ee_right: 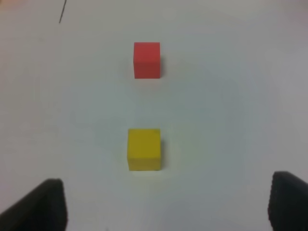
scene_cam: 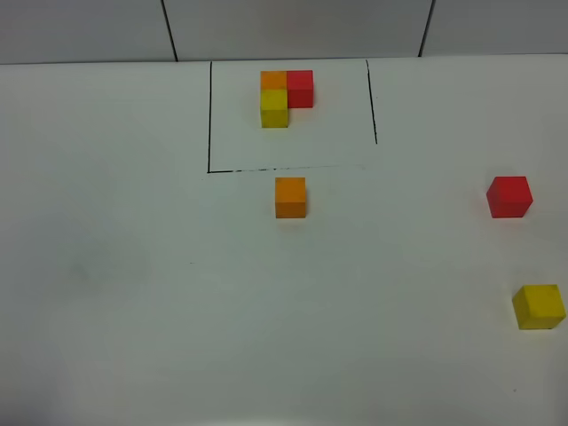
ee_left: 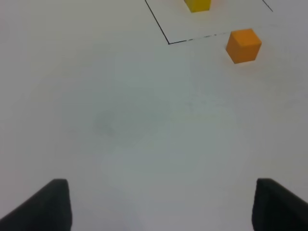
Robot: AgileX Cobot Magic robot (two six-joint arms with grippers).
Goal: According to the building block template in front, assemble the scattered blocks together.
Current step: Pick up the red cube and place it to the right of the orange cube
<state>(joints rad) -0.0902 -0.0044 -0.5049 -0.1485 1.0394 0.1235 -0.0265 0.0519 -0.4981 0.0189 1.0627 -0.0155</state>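
Observation:
The building block template [scene_cam: 286,96] is an L of orange, red and yellow cubes at the back, inside thin black lines [scene_cam: 210,115]. Its yellow cube [ee_left: 197,5] shows in the left wrist view. The scattered blocks lie apart: the orange block [scene_cam: 290,197] [ee_left: 243,45] just in front of the frame, the red block [scene_cam: 509,196] [ee_right: 147,59] at the right, the yellow block [scene_cam: 539,307] [ee_right: 144,149] nearer at the right edge. My left gripper [ee_left: 163,211] is open and empty, far from the orange block. My right gripper [ee_right: 166,207] is open and empty, short of the yellow block. Neither arm shows in the high view.
The white table [scene_cam: 133,266] stretches left and front of the blocks. A tiled wall [scene_cam: 293,27] rises behind the table's back edge. The yellow block sits close to the right edge of the high view.

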